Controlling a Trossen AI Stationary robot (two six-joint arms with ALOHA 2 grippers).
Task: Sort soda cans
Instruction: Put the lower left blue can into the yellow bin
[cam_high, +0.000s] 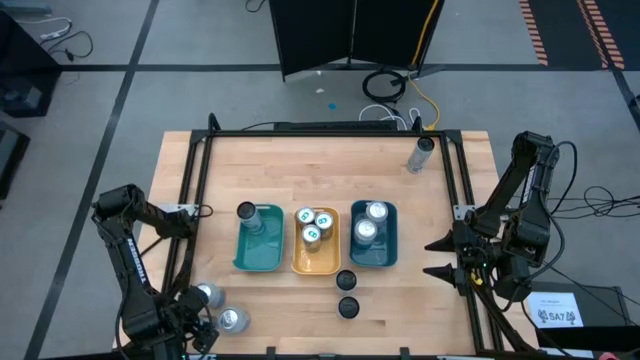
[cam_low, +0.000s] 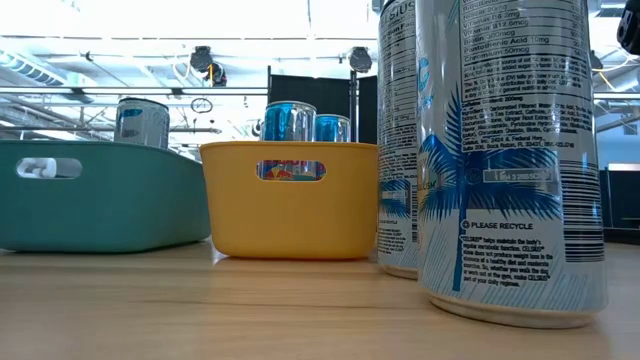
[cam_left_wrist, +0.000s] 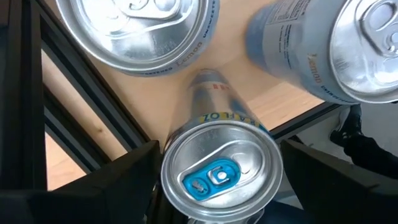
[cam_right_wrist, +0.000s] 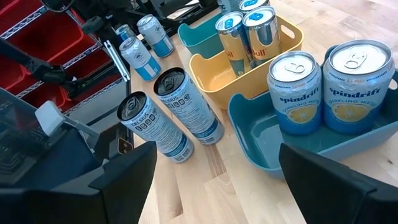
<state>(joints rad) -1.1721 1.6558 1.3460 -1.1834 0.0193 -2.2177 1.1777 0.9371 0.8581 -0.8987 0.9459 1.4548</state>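
Left hand (cam_left_wrist: 214, 186): at the near left corner of the surface (cam_high: 300, 165), fingers spread either side of a blue-tabbed can (cam_left_wrist: 217, 171) standing between them; whether they press on it I cannot tell.
Loose cans, near left: two silver-topped cans (cam_high: 220, 308) stand just beside that hand, still unsorted.
Teal tray (cam_high: 258, 252): left of the three trays, with one can (cam_high: 247, 212) at its far end.
Yellow tray (cam_high: 316, 258): middle tray, just apart from both neighbours, holding three blue-tabbed cans (cam_high: 315, 224).
Dark cans (cam_high: 347, 294): two tall slim ones standing just in front of the yellow tray, outside any tray.
Blue tray (cam_high: 372, 250): right tray, holding two silver-topped cans (cam_high: 370, 222).
Far can (cam_high: 422, 154): alone near the far right edge, well apart from the trays.
Right hand (cam_high: 437, 258): released, fingers apart with nothing between them, waiting at the right edge beside the blue tray.
Step in hand: by my reading, the left hand is taking up the blue-tabbed can at the near left.
Next move: likely a firm squeeze, a straight lift clear of the two neighbouring cans, then a carry to the yellow tray, where like cans stand.
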